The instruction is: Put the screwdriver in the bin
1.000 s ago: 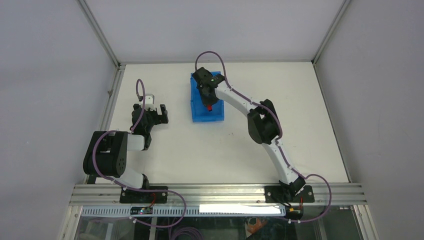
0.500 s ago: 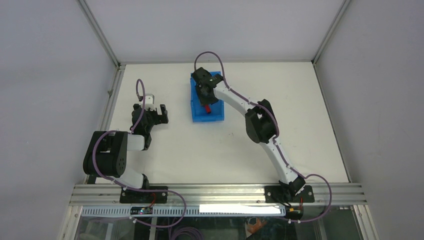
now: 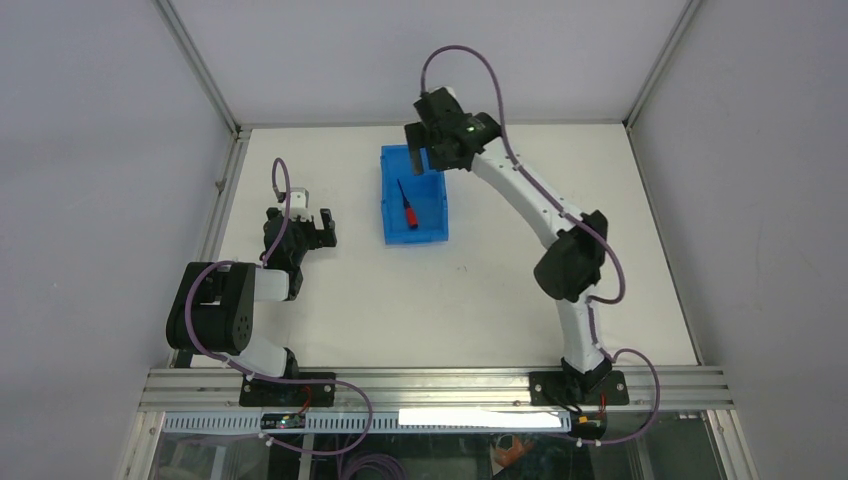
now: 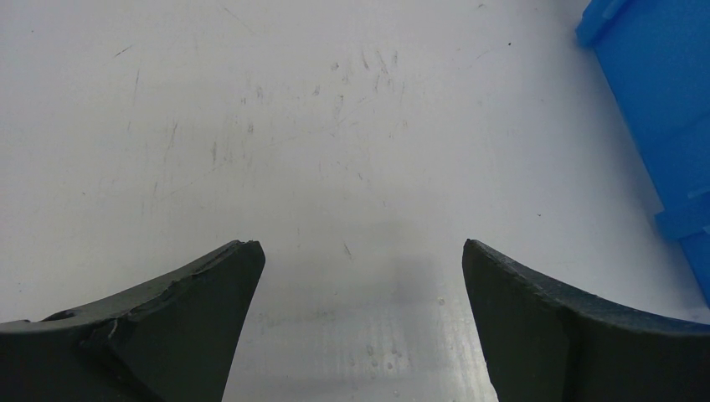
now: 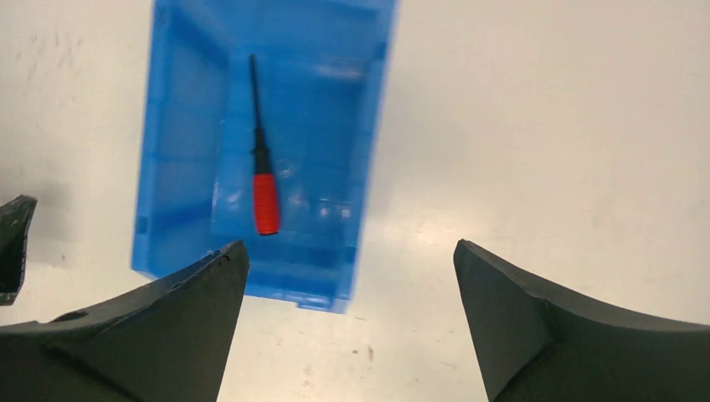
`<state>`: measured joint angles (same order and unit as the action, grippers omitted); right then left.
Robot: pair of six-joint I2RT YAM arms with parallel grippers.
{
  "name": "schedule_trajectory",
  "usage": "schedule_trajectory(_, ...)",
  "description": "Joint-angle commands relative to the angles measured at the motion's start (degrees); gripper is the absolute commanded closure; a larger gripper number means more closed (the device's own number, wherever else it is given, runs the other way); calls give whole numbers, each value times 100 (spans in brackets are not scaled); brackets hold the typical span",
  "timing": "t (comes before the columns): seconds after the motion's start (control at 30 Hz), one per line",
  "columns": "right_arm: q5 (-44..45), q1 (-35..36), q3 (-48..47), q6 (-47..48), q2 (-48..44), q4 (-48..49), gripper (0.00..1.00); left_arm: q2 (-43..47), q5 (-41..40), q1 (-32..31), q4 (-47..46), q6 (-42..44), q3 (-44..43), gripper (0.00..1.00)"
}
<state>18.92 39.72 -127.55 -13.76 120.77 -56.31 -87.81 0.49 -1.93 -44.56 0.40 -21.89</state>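
The screwdriver [image 3: 408, 205], red handle and thin black shaft, lies loose on the floor of the blue bin [image 3: 392, 230]. In the right wrist view the screwdriver [image 5: 263, 188] rests lengthwise in the bin [image 5: 180, 176], shaft pointing away. My right gripper [image 3: 428, 143] hangs high over the bin's far right corner, open and empty; its fingertips [image 5: 222, 276] frame bare table. My left gripper [image 3: 322, 226] sits low at the table's left, open with nothing between its fingers [image 4: 239, 268]; a corner of the bin [image 4: 661, 109] shows at its right.
The white table [image 3: 470, 290] is ringed by an aluminium frame [image 3: 430, 385] at the near edge and grey walls on the other sides. The left arm's base [image 3: 317, 386] stands at the near left.
My right gripper opened and let go of the screwdriver, which now lies in the bin. The right arm then rose and swung back toward the far right of the bin. The left arm stayed still.
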Motion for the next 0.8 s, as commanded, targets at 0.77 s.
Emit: schedule_trajectory(0.77, -127, -3340, 3353, -86, -3431, 471, 1, 142, 63, -69, -150, -93, -9, 1)
